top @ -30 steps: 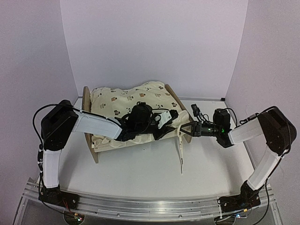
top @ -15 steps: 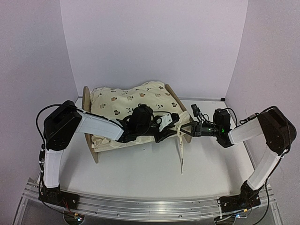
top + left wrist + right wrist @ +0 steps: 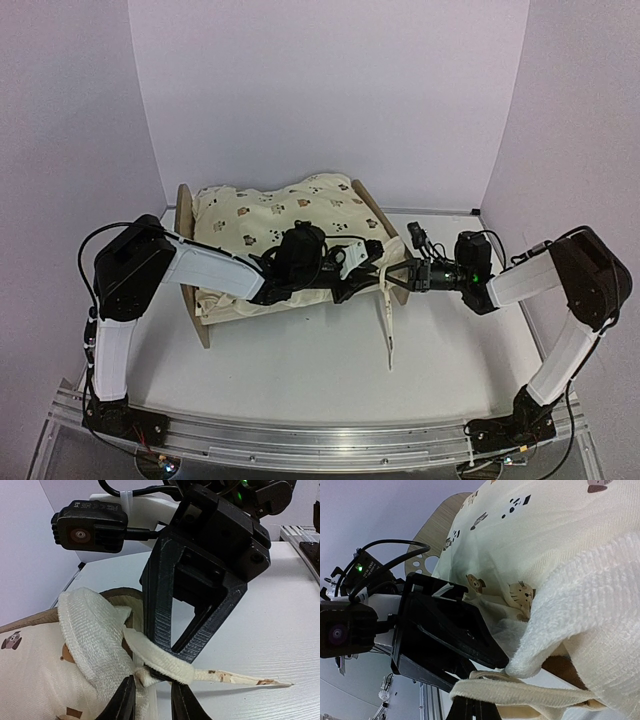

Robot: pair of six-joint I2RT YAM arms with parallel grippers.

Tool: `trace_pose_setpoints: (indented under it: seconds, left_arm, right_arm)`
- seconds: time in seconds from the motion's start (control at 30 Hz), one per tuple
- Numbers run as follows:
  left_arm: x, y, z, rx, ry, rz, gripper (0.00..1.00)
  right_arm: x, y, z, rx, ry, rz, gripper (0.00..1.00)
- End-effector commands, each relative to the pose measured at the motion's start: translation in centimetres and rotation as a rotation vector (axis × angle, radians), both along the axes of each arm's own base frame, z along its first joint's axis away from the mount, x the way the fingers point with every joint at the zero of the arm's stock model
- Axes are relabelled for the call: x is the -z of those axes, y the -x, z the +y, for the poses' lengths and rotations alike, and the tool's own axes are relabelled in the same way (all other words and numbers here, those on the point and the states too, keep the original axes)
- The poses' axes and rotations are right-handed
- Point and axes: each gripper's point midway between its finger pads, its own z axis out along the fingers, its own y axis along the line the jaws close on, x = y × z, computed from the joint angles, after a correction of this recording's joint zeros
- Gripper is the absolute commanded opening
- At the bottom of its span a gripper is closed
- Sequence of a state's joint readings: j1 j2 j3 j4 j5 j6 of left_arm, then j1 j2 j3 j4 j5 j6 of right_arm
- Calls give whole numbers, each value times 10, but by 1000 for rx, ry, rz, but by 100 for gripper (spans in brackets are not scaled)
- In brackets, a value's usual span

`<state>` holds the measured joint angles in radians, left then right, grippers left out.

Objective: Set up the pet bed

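The pet bed [image 3: 184, 215] stands at the back left of the table, and the striped base is hidden under the cream animal-print quilt [image 3: 280, 215]. One plywood end board with paw cutouts shows in the right wrist view [image 3: 435, 535]. My left gripper [image 3: 365, 268] is at the bed's near right corner, its fingers nearly together around a fold of quilt [image 3: 30, 680]. My right gripper [image 3: 392, 275] meets it there, shut on a cream ruffle strip [image 3: 530, 692] of the quilt. The strip's loose end [image 3: 388, 320] trails onto the table. The two grippers almost touch.
White table [image 3: 300, 370] enclosed by pale walls at the back and both sides. A metal rail [image 3: 320, 440] with both arm bases runs along the near edge. The right arm's black cable and wrist camera [image 3: 90, 527] hang close above the left gripper.
The left gripper has crept slightly right towards the right gripper at the bed's corner. The hanging strip has barely shifted. The right arm has stayed in place.
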<state>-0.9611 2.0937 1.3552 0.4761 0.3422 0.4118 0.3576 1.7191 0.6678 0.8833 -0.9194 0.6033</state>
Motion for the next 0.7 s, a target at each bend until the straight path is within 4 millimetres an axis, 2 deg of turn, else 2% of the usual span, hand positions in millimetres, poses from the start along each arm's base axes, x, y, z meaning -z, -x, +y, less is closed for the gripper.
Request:
trace_pose_setpoints:
  seconds: [0.0, 0.07, 0.2, 0.27, 0.67]
  left_arm:
    - [-27, 1, -9, 30, 73, -37, 26]
    - [-27, 4, -9, 43, 74, -39, 26]
    - [-28, 4, -9, 45, 77, -46, 6]
    - [-28, 2, -9, 32, 75, -51, 0]
    - [-30, -3, -4, -9, 85, -62, 0]
  right_arm:
    - [-16, -5, 3, -26, -31, -57, 0]
    - [-16, -5, 3, -27, -31, -57, 0]
    - [-17, -5, 3, -29, -33, -55, 0]
    - [-18, -4, 4, -33, -35, -55, 0]
    - [-19, -7, 3, -28, -43, -22, 1]
